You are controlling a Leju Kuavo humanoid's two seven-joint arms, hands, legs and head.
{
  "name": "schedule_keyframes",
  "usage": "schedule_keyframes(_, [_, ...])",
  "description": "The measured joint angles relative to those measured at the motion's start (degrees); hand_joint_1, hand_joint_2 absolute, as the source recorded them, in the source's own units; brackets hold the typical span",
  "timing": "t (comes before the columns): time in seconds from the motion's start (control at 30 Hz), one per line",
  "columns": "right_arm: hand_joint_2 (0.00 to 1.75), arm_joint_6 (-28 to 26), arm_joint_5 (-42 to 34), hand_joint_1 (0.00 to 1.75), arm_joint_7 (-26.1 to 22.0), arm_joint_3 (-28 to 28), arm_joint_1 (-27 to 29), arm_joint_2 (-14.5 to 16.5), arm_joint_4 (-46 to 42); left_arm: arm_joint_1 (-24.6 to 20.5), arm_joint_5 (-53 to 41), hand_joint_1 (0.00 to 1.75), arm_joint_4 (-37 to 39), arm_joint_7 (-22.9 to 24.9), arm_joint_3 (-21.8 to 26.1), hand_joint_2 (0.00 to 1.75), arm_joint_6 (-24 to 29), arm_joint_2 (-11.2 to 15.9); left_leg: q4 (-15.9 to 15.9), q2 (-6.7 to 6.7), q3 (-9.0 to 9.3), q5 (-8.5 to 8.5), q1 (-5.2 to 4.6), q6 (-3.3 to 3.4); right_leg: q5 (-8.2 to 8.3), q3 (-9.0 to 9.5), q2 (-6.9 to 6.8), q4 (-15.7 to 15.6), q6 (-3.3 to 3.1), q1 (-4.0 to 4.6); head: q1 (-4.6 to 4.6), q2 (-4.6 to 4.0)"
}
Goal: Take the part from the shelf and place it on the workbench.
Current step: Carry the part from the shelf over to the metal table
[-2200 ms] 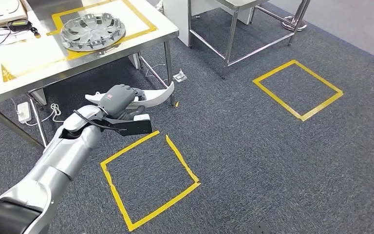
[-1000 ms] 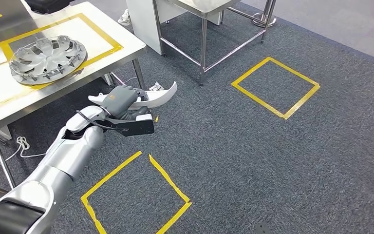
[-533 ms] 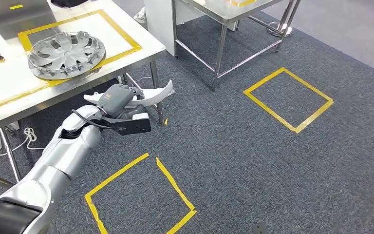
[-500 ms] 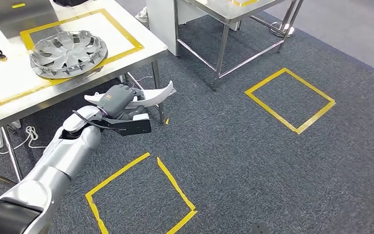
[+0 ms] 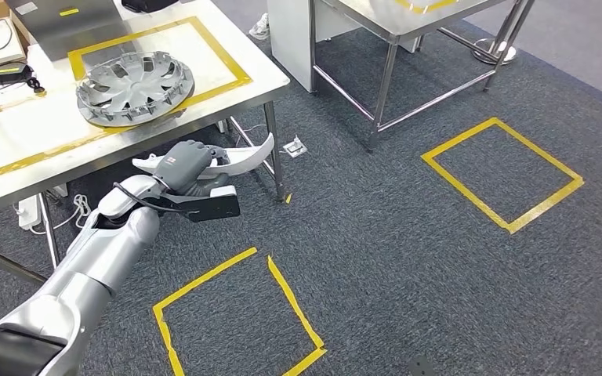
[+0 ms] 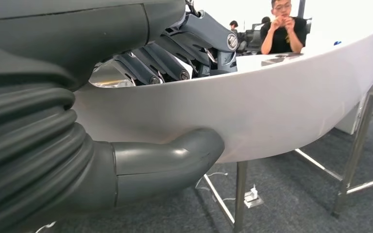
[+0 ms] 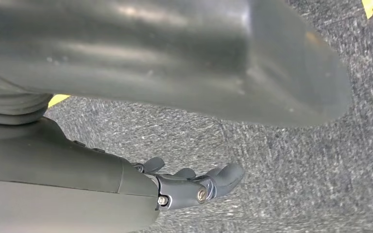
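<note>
1. Since the earlier frame, the view had swung slightly left; the desk (image 5: pixel 266 74) sat farther right.
2. Left hand (image 5: pixel 184 160) fingers (image 6: pixel 145 60) clamped the white part (image 5: pixel 239 159) below the desk's near edge, beside its leg (image 5: pixel 274 149).
3. Right hand (image 7: pixel 194 184) hung over grey carpet (image 5: pixel 407 235), fingers loosely apart.
4. Hubcap (image 5: pixel 135 86) lay on the desk.

Dark grey carpet (image 5: pixel 407 235) covers the floor, marked with two squares of yellow tape: one near (image 5: pixel 235 313), one farther off (image 5: pixel 503 174). A white tabletop (image 5: pixel 39 125) on steel legs carries its own yellow tape outline (with cables and a power strip (image 5: pixel 30 210) underneath). Beside it stands a second steel table (image 5: pixel 407 23). A person (image 6: pixel 285 26) sits in the bright background.
</note>
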Motion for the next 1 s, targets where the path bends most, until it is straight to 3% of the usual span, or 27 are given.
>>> schedule_keyframes(0.03, [0.00, -0.02, 0.00, 0.00, 0.00, -0.01, 0.00, 0.00, 0.00, 0.12, -0.01, 1.71, 0.05, 0.00, 0.01, 1.75, -0.02, 0.00, 1.40, 0.07, -0.99, 0.16, 0.05, -0.04, -0.15, 0.06, -0.24, 0.08, 0.02, 0.01, 0.00, 0.00])
schedule_keyframes(0.07, [0.00, -0.02, 0.01, 0.00, 0.00, -0.01, -0.01, 0.00, 0.00, 0.19, -0.01, 1.71, 0.08, 0.00, 0.03, 1.75, -0.02, 0.01, 0.56, 0.15, -0.83, 1.41, 0.07, -0.01, -0.32, 0.15, -0.48, 0.19, 0.07, 0.01, -0.01, 0.00])
schedule_keyframes(0.13, [0.00, 0.04, 0.03, 0.00, -0.01, -0.01, 0.00, 0.00, 0.00, 0.14, -0.02, 1.71, 0.07, -0.01, 0.16, 1.75, -0.02, 0.04, -6.49, 0.80, 2.31, 5.54, 0.04, 0.30, -0.75, 0.50, -0.84, 0.43, 0.34, 0.03, -0.01, 0.00])
schedule_keyframes(0.2, [0.00, 0.13, 0.08, 0.00, -0.01, -0.01, 0.01, -0.01, 0.00, -0.04, -0.02, 1.71, 0.06, -0.11, 0.29, 1.75, -0.02, 0.08, -12.78, 2.21, 5.33, 7.63, -0.35, 0.92, -1.15, 0.80, -1.29, 0.61, 0.85, 0.31, 0.02, 0.00])
schedule_keyframes(0.27, [0.00, 0.21, 0.15, 0.00, 0.02, -0.01, 0.03, -0.02, 0.00, -0.15, -0.02, 1.71, 0.07, -0.27, 0.32, 1.75, -0.01, 0.03, -14.12, 2.47, 6.01, 7.49, -0.71, 1.60, -1.33, 0.98, -1.96, 0.51, 1.46, 0.59, 0.06, 0.00])
schedule_keyframes(0.37, [0.00, 0.26, 0.18, 0.00, 0.05, 0.00, 0.02, -0.01, 0.00, -0.23, -0.10, 1.71, 0.06, -0.31, 0.35, 1.75, 0.01, 0.08, -14.47, 0.96, 6.27, 7.77, -0.37, 2.61, -2.26, 0.90, -2.12, 1.36, 2.45, 0.45, 0.10, 0.00])
schedule_keyframes(0.4, [0.00, 0.25, 0.19, 0.00, 0.11, 0.01, 0.01, -0.01, 0.00, -0.31, -0.14, 1.71, 0.05, -0.31, 0.37, 1.75, 0.02, 0.07, -14.62, 0.61, 6.39, 7.86, -0.18, 2.94, -3.42, 0.05, -1.59, 3.33, 2.76, 0.36, 0.16, 0.00])
schedule_keyframes(0.47, [0.00, 0.22, 0.22, 0.00, 0.42, 0.02, 0.03, -0.02, 0.00, -0.35, -0.17, 1.71, 0.12, -0.32, 0.37, 1.75, 0.03, -0.04, -14.63, -0.11, 6.43, 7.86, -0.05, 3.33, -6.60, -3.51, -0.52, 10.41, 3.12, 0.26, 0.32, 0.00])
schedule_keyframes(0.53, [0.00, 0.16, 0.26, 0.00, 0.70, 0.02, 0.04, -0.06, 0.00, -0.17, -0.18, 1.71, 0.33, -0.35, 0.37, 1.75, 0.02, -0.09, -14.51, -0.84, 6.45, 7.72, -0.07, 3.45, -7.91, -6.96, -0.27, 16.17, 3.23, 0.24, 0.38, 0.00])
schedule_keyframes(0.57, [0.00, 0.11, 0.29, 0.00, 0.75, 0.02, 0.05, -0.07, 0.00, -0.10, -0.19, 1.71, 0.43, -0.36, 0.37, 1.75, 0.02, -0.08, -14.42, -1.14, 6.48, 7.60, -0.07, 3.43, -7.00, -7.40, -0.25, 16.17, 3.18, 0.24, 0.38, 0.00])
schedule_keyframes(0.6, [0.00, 0.04, 0.34, 0.00, 0.76, 0.02, 0.05, -0.07, 0.00, -0.07, -0.19, 1.71, 0.50, -0.38, 0.37, 1.75, 0.01, -0.07, -14.33, -1.39, 6.55, 7.46, -0.07, 3.34, -5.13, -6.69, -0.24, 13.86, 3.06, 0.23, 0.38, 0.00])
schedule_keyframes(0.63, [0.00, -0.04, 0.44, 0.00, 0.75, 0.02, 0.04, -0.07, 0.00, -0.09, -0.19, 1.71, 0.54, -0.44, 0.38, 1.75, 0.01, -0.07, -14.21, -1.60, 6.66, 7.26, -0.06, 3.19, -2.82, -5.04, -0.20, 9.85, 2.88, 0.23, 0.38, 0.00])
schedule_keyframes(0.7, [0.00, -0.15, 0.64, 0.00, 0.73, 0.02, -0.07, -0.07, 0.00, -0.22, -0.18, 1.71, 0.57, -0.57, 0.39, 1.75, 0.01, -0.02, -13.99, -1.85, 6.77, 6.88, -0.26, 2.67, -0.20, -1.87, 0.02, 2.84, 2.41, 0.39, 0.37, 0.00])
schedule_keyframes(0.73, [0.00, -0.19, 0.70, 0.00, 0.72, 0.02, -0.13, -0.07, 0.00, -0.27, -0.18, 1.71, 0.61, -0.64, 0.39, 1.75, 0.01, 0.02, -13.97, -1.91, 6.79, 6.73, -0.35, 2.36, 0.08, -1.04, 0.12, 1.13, 2.15, 0.50, 0.35, 0.00])
schedule_keyframes(0.87, [0.00, -0.22, 0.73, 0.00, 0.69, 0.02, -0.19, -0.02, 0.00, -0.49, -0.19, 1.71, 0.68, -0.76, 0.42, 1.75, 0.01, 0.21, -13.47, -1.54, 6.69, 6.02, -0.31, 0.97, -0.09, -0.34, 0.09, 0.35, 0.80, 0.44, 0.25, 0.00])
schedule_keyframes(0.93, [0.00, -0.25, 0.74, 0.00, 0.68, 0.02, -0.19, 0.01, 0.00, -0.73, -0.17, 1.71, 0.72, -0.78, 0.43, 1.75, 0.01, 0.34, -9.10, -0.64, 4.60, 3.82, -0.21, 0.44, -0.23, 0.17, -0.02, 0.07, 0.15, 0.23, 0.10, 0.00])
schedule_keyframes(1.0, [0.00, -0.27, 0.74, 0.00, 0.66, 0.02, -0.18, 0.00, 0.00, -0.80, -0.17, 1.71, 0.92, -0.80, 0.43, 1.75, -0.02, 0.39, -1.88, -0.13, 0.71, 1.06, -0.08, 0.11, -0.61, 0.49, -0.12, 0.10, -0.19, 0.24, 0.03, 0.00])
